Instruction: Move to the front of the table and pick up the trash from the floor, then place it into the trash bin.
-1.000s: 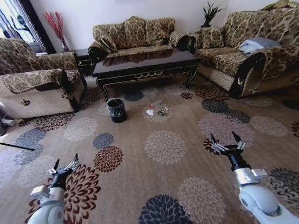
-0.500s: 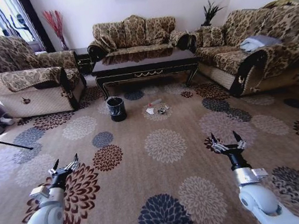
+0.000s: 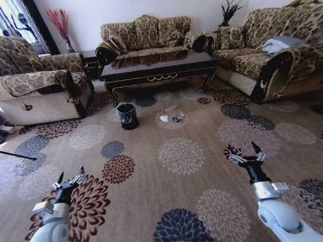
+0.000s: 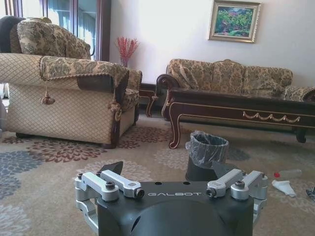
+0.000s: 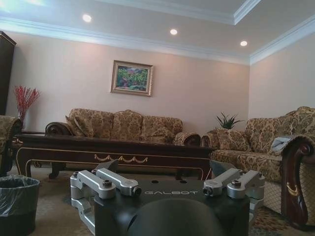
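Trash [image 3: 170,117] on the floor [image 3: 180,177], well ahead — just right of the trash bin [image 3: 127,116], before the long dark surface [image 3: 158,68]. Left tool [image 3: 68,181] low at the left, prongs spread, nothing held; right tool [image 3: 246,155] at the right, likewise released. Best to roll straight toward the litter, keep both arms tucked low, stop short of the bin, centre the bits between the arms — avoid clipping the armchair [image 3: 27,84].

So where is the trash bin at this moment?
In the head view, the trash bin stands on the floor before the table's left front leg, left of the trash.
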